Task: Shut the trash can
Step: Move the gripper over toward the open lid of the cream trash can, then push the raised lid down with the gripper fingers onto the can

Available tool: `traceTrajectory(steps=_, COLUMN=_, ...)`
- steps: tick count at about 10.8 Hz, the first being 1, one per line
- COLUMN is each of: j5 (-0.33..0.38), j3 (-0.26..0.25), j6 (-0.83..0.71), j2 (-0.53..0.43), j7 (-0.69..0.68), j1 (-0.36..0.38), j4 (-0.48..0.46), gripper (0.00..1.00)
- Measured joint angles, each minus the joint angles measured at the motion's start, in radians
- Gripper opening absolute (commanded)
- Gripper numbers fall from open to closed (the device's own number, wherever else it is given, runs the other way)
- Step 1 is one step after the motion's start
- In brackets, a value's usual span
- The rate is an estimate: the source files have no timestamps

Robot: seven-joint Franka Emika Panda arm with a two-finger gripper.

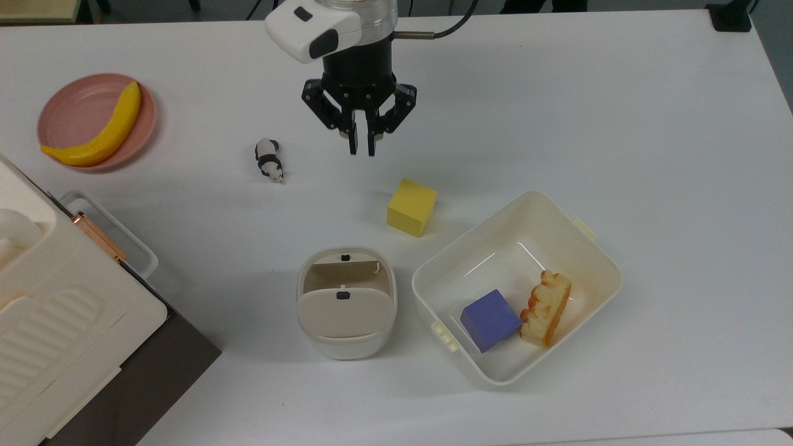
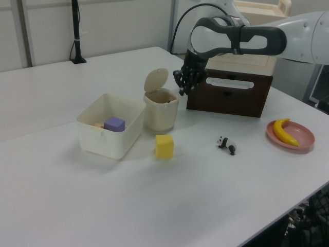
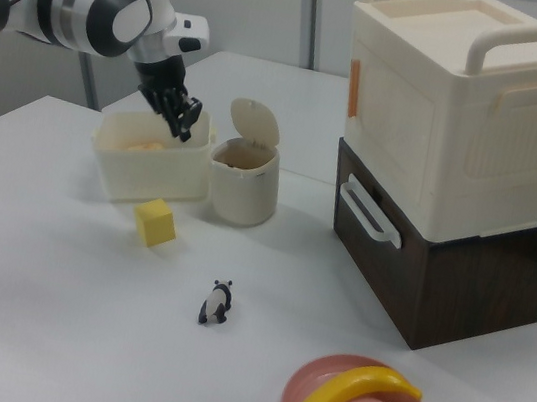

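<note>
Trash can (image 1: 346,303), a small cream-white plastic bin with a brown interior, stands on the white table (image 1: 619,111) with its hinged flat lid (image 2: 156,80) raised upright, just beside the larger cream rectangular tub (image 1: 595,248). In the top view the black two-finger gripper (image 1: 361,147) hangs well above it in the picture, apart from it, fingers drawn nearly together and holding nothing, between the small panda figurine (image 1: 269,160) and the yellow foam cube (image 1: 411,207).
</note>
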Motion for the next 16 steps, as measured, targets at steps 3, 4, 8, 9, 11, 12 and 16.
traceTrajectory(steps=3, j5=0.018, j3=-0.003, j6=0.272, j2=0.058, j7=0.0, j1=-0.009, j4=0.011, gripper=0.0)
traceTrajectory(steps=4, j5=0.018, j3=-0.003, j6=0.352, j2=0.089, j7=0.0, j1=-0.009, j4=0.027, gripper=0.0)
traceTrajectory(steps=8, j5=0.018, j3=-0.004, j6=0.473, j2=0.203, j7=0.0, j1=-0.015, j4=0.17, gripper=0.0)
traceTrajectory(steps=9, j5=0.018, j3=-0.007, j6=0.506, j2=0.221, j7=0.0, j1=-0.019, j4=0.195, gripper=0.0)
traceTrajectory(steps=11, j5=0.018, j3=-0.02, j6=0.536, j2=0.264, j7=0.0, j1=-0.025, j4=0.245, gripper=0.0)
traceTrajectory(steps=12, j5=0.018, j3=-0.027, j6=0.537, j2=0.288, j7=0.0, j1=-0.025, j4=0.273, gripper=0.0)
traceTrajectory(steps=16, j5=0.018, j3=-0.034, j6=0.537, j2=0.346, j7=0.0, j1=-0.024, j4=0.325, gripper=0.0)
